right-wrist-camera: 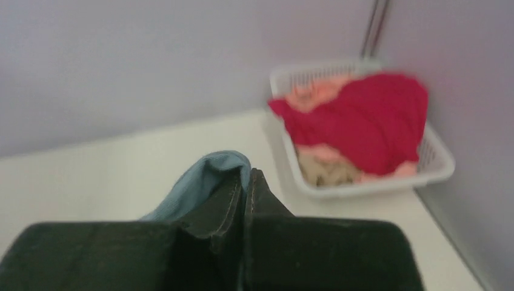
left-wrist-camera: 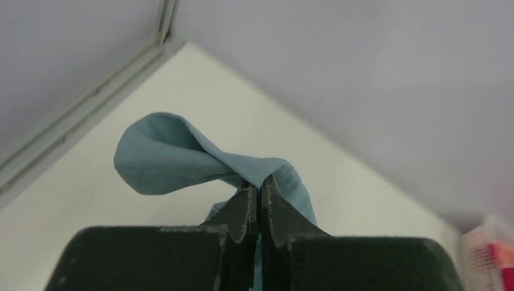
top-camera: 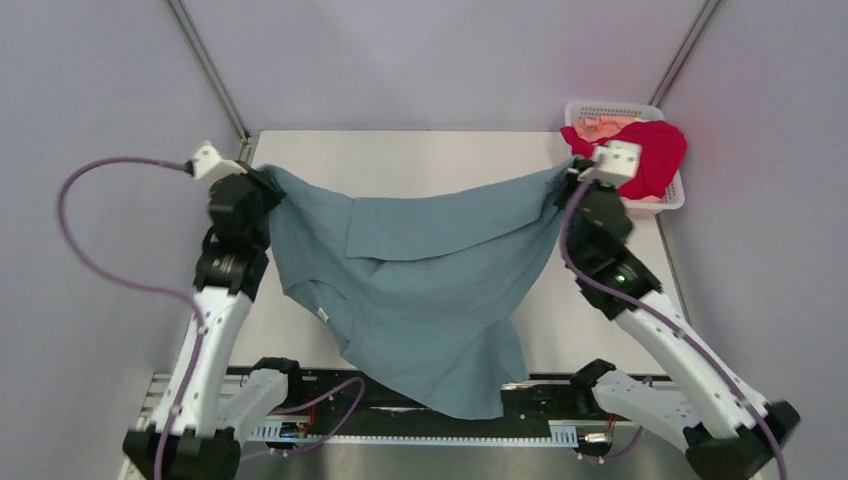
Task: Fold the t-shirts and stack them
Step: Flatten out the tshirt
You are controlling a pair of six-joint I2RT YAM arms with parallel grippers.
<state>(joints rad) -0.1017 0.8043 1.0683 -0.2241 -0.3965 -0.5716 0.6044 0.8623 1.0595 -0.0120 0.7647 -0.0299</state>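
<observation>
At the left we find the left gripper point(top-camera: 266, 180) raised over the left edge of the table point(top-camera: 420, 152), its jaws pressed together on one corner of the dusty teal t-shirt point(top-camera: 430, 280). Our left wrist view shows this up close: the two dark fingers point(left-wrist-camera: 245, 209) meet with a thin fold of teal cloth pinched between them, and a loose loop of fabric curls away to the left past the tips. From that corner the shirt spreads across the middle, its upper edge sagging between the two arms and its body hanging toward the near edge, where the lowest part drapes over the black rail point(top-camera: 560, 395) between the arm bases. We cannot tell whether the cloth touches the tabletop. The right gripper point(top-camera: 574, 172) clamps the opposite corner; in the blurred right wrist view its fingers sit closed with teal fabric bunched at their left. Farther right, in the table's far corner, the white lattice basket point(top-camera: 672, 203) holds the crimson red t-shirt point(top-camera: 655, 150) heaped over the pale peach t-shirt point(top-camera: 600, 128)
</observation>
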